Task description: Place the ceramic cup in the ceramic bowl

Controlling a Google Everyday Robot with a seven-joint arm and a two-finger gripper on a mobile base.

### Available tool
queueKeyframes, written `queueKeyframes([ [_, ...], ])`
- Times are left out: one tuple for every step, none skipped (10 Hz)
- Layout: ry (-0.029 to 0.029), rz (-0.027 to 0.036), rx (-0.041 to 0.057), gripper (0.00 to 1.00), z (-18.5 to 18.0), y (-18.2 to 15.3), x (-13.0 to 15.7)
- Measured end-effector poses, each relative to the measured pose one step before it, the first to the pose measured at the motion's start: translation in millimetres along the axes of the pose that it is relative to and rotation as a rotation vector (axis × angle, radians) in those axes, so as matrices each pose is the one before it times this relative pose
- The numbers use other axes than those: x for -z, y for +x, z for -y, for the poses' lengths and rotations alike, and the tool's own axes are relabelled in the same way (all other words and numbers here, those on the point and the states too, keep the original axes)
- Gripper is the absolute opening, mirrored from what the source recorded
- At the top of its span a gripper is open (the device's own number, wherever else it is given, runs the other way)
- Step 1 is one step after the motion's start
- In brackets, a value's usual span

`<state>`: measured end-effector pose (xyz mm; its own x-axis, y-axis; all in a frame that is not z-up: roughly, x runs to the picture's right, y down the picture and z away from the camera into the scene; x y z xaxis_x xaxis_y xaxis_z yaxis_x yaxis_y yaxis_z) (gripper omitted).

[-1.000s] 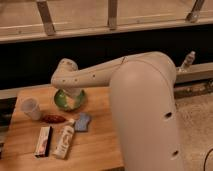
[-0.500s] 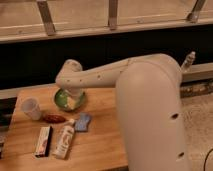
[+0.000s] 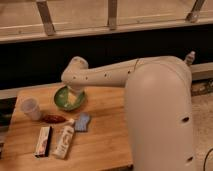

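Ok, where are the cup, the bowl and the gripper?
cup (image 3: 31, 109): camera view, its side wall.
bowl (image 3: 58, 100): camera view, green left inner wall.
gripper (image 3: 74, 96): camera view, its tip, over the bowl.

Ceramic cup (image 3: 31, 108): small, pale whitish, handleless, upright, open end up; stands near left edge of wooden table (image 3: 107, 132).
Ceramic bowl (image 3: 59, 101): round, shallow, glossy green inside, darker rim; sits right of cup, near it (not touching).
My gripper (image 3: 74, 95) hangs over bowl, hiding part of it.
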<state>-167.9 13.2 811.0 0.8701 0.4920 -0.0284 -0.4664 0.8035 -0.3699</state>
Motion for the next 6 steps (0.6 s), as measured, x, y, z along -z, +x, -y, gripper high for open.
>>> queueKeyframes([
  [0.01650,0.01923,0.02357,0.80,2.96,-13.49,11.23],
  [0.01967,0.01671,0.01705,0.80,5.90,-10.59,10.59],
  [0.02196,0.01932,0.02242,0.80,6.22,-13.32,10.85],
  [0.01322,0.01882,0.03276,0.80,2.11,-17.04,5.10],
  [0.00090,0.01163,0.02038,0.80,-0.64,-10.57,-1.26],
  [-0.00849,0.02222,0.02565,0.80,-1.86,-14.36,-5.37],
])
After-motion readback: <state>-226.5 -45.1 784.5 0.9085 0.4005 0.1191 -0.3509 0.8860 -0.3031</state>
